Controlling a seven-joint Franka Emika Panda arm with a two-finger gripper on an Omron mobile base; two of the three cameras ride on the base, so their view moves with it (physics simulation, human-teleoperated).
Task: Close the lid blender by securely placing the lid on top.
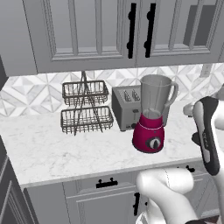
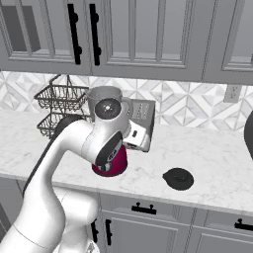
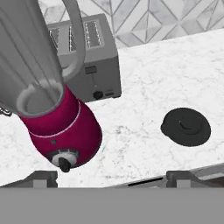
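The blender [image 1: 149, 131] stands on the counter in front of the toaster, its magenta base [image 3: 61, 131] under a clear grey jar [image 3: 30, 65] whose top is open. The lid [image 2: 178, 178], a dark round cap, lies flat on the counter to the blender's right, near the front edge; it is also in the hand view [image 3: 186, 127]. My gripper [image 3: 113, 178] hangs above the counter between blender and lid, open, with nothing between its fingertips [image 3: 43, 177]. In the right base view my arm covers part of the blender [image 2: 109, 163].
A silver toaster [image 1: 127, 107] sits behind the blender. A two-tier wire basket rack [image 1: 85, 107] stands to its left. Upper cabinets [image 1: 100, 30] hang low over the counter. A dark object [image 2: 249, 131] shows at the far right edge.
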